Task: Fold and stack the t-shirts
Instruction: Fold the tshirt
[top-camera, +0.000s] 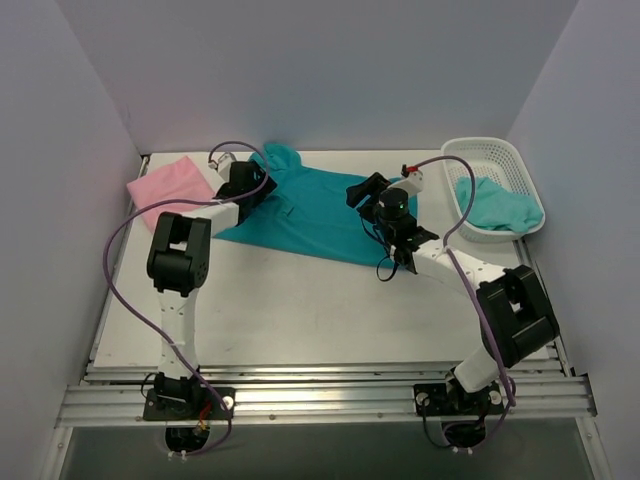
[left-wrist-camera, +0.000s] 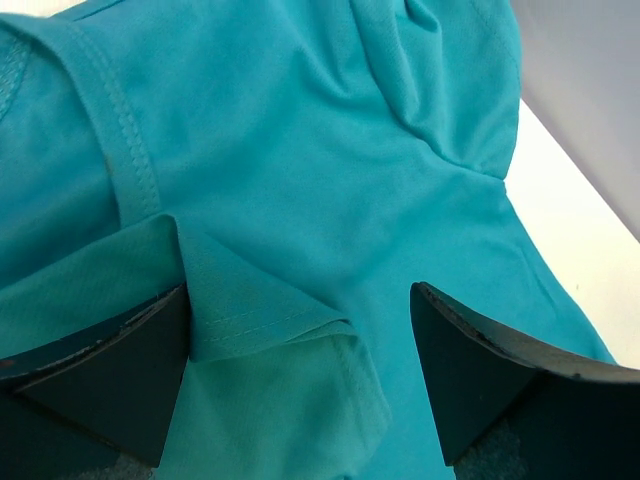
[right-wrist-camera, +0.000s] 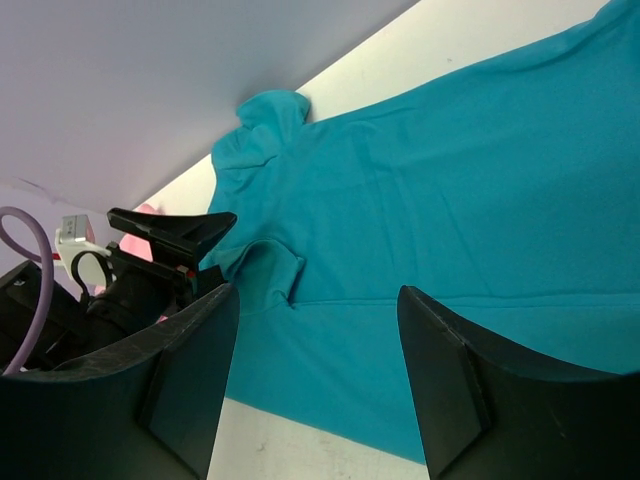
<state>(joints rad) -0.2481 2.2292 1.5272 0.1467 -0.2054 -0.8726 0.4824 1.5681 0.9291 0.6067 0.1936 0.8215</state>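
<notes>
A teal t-shirt (top-camera: 310, 220) lies spread across the middle of the table, with one sleeve bunched at the far edge. My left gripper (top-camera: 256, 186) is open and low over the shirt's left part. In the left wrist view its gripper (left-wrist-camera: 300, 345) straddles a folded-over sleeve hem (left-wrist-camera: 265, 305), and the fingers are not closed on it. My right gripper (top-camera: 363, 190) is open above the shirt's right part. In the right wrist view its gripper (right-wrist-camera: 318, 345) hovers over flat teal cloth (right-wrist-camera: 450, 220) near the shirt's near edge. A pink folded shirt (top-camera: 165, 183) lies at the far left.
A white basket (top-camera: 500, 160) stands at the far right and holds another teal shirt (top-camera: 497, 205). White walls close in the table on three sides. My left gripper also shows in the right wrist view (right-wrist-camera: 165, 240), beside the raised sleeve fold.
</notes>
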